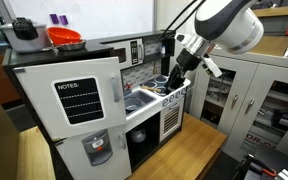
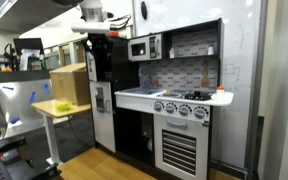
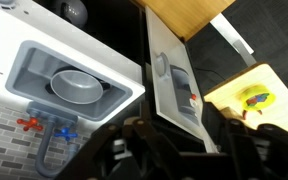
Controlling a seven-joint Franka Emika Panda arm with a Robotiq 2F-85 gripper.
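Observation:
My gripper [image 3: 179, 160] hangs above a white toy kitchen, its dark fingers [image 3: 119, 150] standing apart at the bottom of the wrist view with nothing between them. Below it lies the grey sink [image 3: 24, 65] with a grey bowl [image 3: 79, 85] inside. A faucet [image 3: 44, 128] with red and blue handles sits at the sink's edge. In an exterior view the gripper [image 1: 174, 72] shows in front of the stove, to the right of the sink [image 1: 139, 100]. From the other side the gripper [image 2: 97, 48] shows beside the fridge.
A microwave [image 1: 132, 50] stands behind the counter. An orange bowl [image 1: 64, 37] and a pot [image 1: 24, 33] sit on the fridge top. A wooden table [image 1: 179, 155] is in front. A cardboard box [image 2: 69, 82] rests on a yellow table [image 2: 59, 107].

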